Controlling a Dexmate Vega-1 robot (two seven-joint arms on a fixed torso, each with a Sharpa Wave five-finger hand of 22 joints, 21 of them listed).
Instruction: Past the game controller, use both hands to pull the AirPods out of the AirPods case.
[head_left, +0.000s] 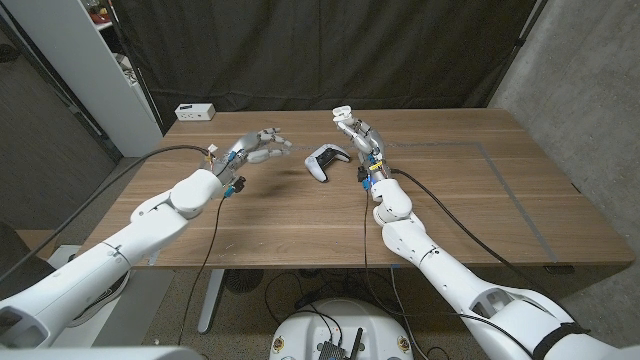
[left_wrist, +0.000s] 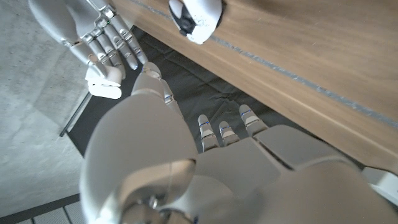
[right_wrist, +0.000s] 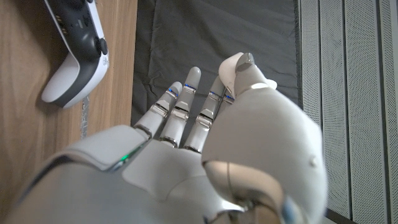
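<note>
A white AirPods case (head_left: 341, 113) is held up above the far side of the table in the fingertips of my right hand (head_left: 360, 138). From the left wrist view the case (left_wrist: 104, 84) shows pinched at that right hand (left_wrist: 102, 37); whether its lid is up I cannot tell. The white and black game controller (head_left: 325, 162) lies on the wooden table (head_left: 450, 200) just in front of and between both hands. My left hand (head_left: 255, 150) hovers to the controller's left with fingers apart, holding nothing. The controller (right_wrist: 78, 50) also lies beside my right hand (right_wrist: 205, 143).
A small white box (head_left: 195, 111) sits at the table's far left corner. A white shelf unit (head_left: 105, 70) stands off the left side and a dark curtain (head_left: 400, 50) hangs behind. A taped line (head_left: 510, 190) marks the right part of the tabletop.
</note>
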